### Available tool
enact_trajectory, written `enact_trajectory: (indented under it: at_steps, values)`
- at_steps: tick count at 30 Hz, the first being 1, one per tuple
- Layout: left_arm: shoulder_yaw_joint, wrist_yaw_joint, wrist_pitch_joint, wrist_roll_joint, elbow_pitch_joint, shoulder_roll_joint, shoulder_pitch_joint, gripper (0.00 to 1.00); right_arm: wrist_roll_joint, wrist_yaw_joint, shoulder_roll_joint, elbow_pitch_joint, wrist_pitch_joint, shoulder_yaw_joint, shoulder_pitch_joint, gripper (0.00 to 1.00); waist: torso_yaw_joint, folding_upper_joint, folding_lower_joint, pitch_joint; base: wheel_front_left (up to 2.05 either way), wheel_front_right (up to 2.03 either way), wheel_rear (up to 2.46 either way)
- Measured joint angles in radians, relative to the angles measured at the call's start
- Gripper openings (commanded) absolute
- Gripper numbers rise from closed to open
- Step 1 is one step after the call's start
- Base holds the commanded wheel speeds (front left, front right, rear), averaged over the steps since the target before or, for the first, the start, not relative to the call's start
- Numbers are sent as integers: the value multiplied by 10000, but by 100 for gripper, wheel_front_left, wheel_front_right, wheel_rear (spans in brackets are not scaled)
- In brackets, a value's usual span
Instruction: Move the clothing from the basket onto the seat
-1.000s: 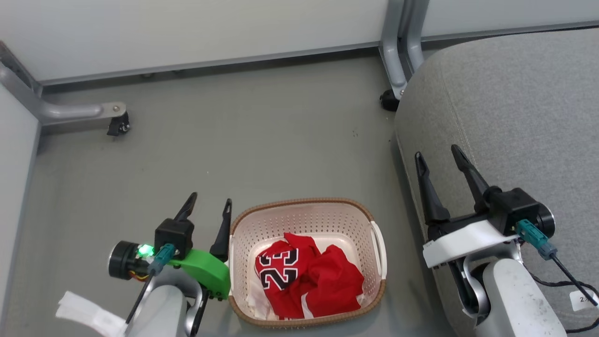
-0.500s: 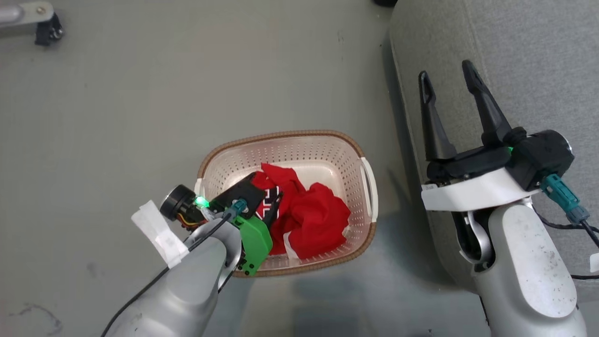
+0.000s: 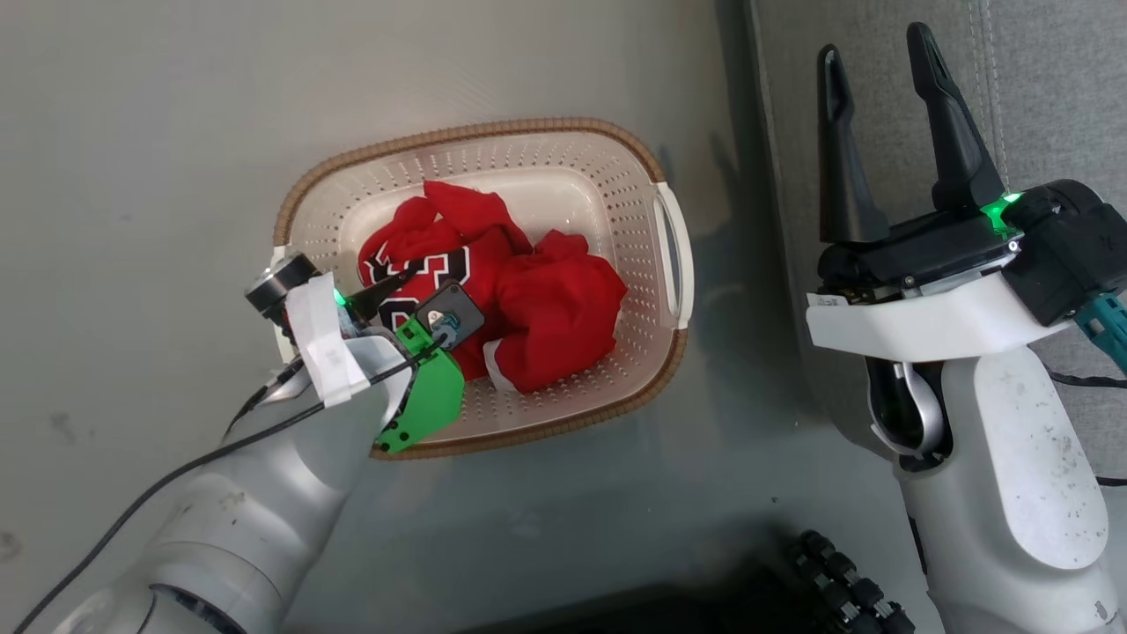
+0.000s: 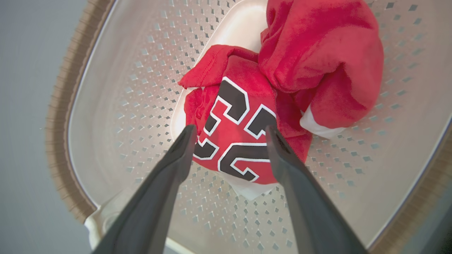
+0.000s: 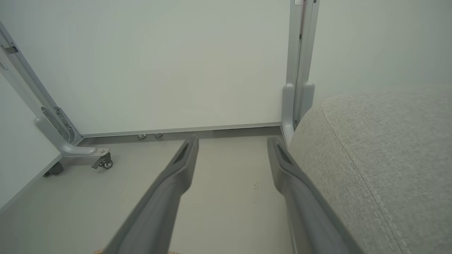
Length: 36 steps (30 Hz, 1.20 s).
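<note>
Left claw (image 4: 230, 131): fingers spread wide, nothing grasped. It reaches down inside the basket (image 3: 467, 132), one finger on each side of the black-and-white "23" on the jersey (image 4: 236, 116). How near the tips are to the fabric, and whether they touch it, cannot be told. In the head view this claw (image 3: 387, 295) enters over the basket's left rim, its green wrist part above the near left corner.

Right claw (image 3: 873, 44): fingers equally wide apart, empty, touching nothing. It hangs above the left edge of the seat (image 3: 1039, 88), well apart from the basket. In its wrist view the fingers point across the floor (image 5: 226, 197) toward a pale wall (image 5: 159, 63).

Clothing (image 3: 546, 308): all in the basket, heaped at the middle of its base. The jersey lies on the left, and a plain red piece with white trim (image 4: 317, 53) lies against it on the right.

Basket: on the grey floor, just beside the seat's left edge.
</note>
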Motion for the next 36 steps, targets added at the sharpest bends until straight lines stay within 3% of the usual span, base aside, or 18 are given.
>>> enact_trajectory:
  at_steps: [14, 35, 36]
  values:
    - [-541, 265, 863, 370, 399, 1045, -1034, 100, 1103, 0, 0, -326, -10, 324, -277, 100, -980, 0, -1, 1853, 0, 0, 0]
    - [-1476, -23, 2602, 765, 506, 1804, -1746, 100, 2008, 0, 2, -328, -12, 951, -439, 100, -2121, 0, -2, 2765, 0, 0, 0]
    - [-1457, -50, 2725, 685, 506, 1822, -1751, 85, 2044, 0, 2, -326, -12, 972, -446, 100, -2164, 0, -2, 2787, 0, 0, 0]
